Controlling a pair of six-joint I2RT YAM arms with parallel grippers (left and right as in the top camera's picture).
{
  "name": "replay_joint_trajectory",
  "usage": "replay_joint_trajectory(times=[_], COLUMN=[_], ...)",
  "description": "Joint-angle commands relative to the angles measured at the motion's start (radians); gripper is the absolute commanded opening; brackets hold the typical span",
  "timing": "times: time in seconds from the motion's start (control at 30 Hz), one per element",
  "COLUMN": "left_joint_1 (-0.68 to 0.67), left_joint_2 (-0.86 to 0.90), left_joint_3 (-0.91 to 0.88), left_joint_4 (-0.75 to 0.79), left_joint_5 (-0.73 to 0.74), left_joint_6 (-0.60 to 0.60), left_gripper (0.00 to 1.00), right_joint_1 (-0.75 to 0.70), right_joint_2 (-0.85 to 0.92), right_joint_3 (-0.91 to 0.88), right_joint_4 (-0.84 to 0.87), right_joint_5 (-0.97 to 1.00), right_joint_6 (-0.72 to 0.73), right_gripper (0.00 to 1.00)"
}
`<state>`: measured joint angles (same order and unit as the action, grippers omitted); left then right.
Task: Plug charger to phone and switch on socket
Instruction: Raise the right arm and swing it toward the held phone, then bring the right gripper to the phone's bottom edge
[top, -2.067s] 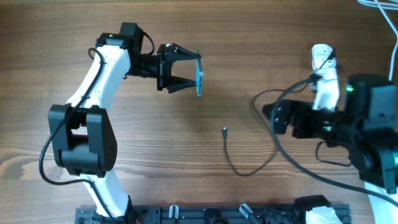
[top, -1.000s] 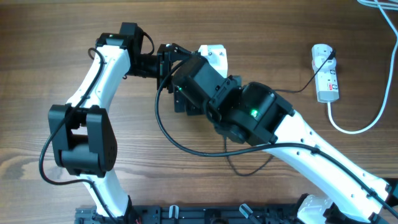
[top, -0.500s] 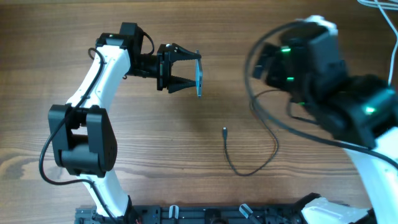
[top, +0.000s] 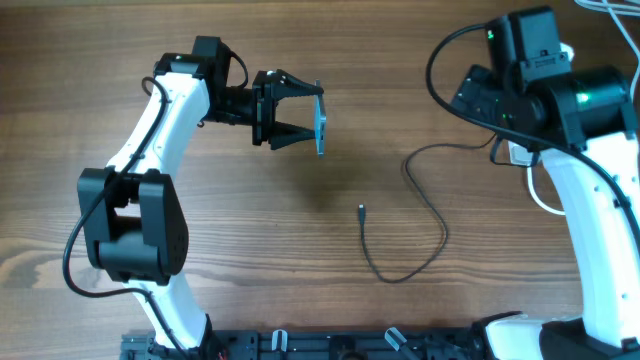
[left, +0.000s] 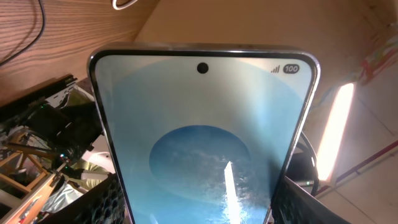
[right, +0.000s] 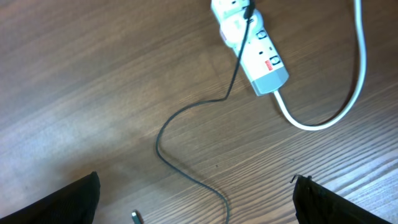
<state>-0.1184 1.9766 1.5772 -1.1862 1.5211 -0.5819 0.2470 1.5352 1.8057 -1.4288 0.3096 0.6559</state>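
Observation:
My left gripper (top: 308, 118) is shut on the phone (top: 321, 118), holding it edge-on above the table at the upper left. In the left wrist view the phone's blue screen (left: 205, 137) fills the frame between the two fingers (left: 102, 202). The charger, a thin black cable (top: 440, 225), loops across the middle to its plug tip (top: 361, 210), which lies free on the wood. My right arm (top: 540, 80) hovers over the socket (right: 252, 43), hiding most of it from overhead. The right gripper (right: 199, 208) is open and empty, with the plug tip (right: 135, 216) off to its left.
A thick white cable (right: 348, 93) curves away from the socket's near end. The charger cable (right: 186, 118) is plugged into the socket's top. A black rail (top: 330, 345) runs along the front edge of the wooden table (top: 250, 250).
The right arm has swung from the middle of the table, near the phone, out to the far right above the socket. The left arm and the phone have not moved.

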Motion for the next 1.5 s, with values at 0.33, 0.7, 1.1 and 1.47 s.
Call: replay_joint_trajectory(times=[0.33,0.7,1.1,1.47], left_joint_1=[-0.001,-0.001,-0.001,-0.001], left_joint_2=[-0.034,-0.034,-0.034,-0.034], left_joint_3=[0.001,0.001,0.001,0.001], left_joint_4=[-0.023,-0.024,-0.023,-0.024], left_joint_5=[0.056,0.056,0.056,0.056], left_joint_6=[-0.002,-0.002,-0.002,-0.003], left_gripper=[0.56,0.56,0.56,0.56], right_joint_1=[0.0,0.0,0.002,0.002], right_joint_2=[0.065,0.065,0.065,0.064], right_joint_3=[-0.002,-0.002,-0.002,-0.002], right_joint_4=[0.0,0.002,0.026,0.029], right_joint_5=[-0.049,-0.171,-0.798,-1.039], right_joint_6=[-0.032,-0.11,-0.63,-0.743], right_gripper=[1.0,1.0,0.99,0.98])
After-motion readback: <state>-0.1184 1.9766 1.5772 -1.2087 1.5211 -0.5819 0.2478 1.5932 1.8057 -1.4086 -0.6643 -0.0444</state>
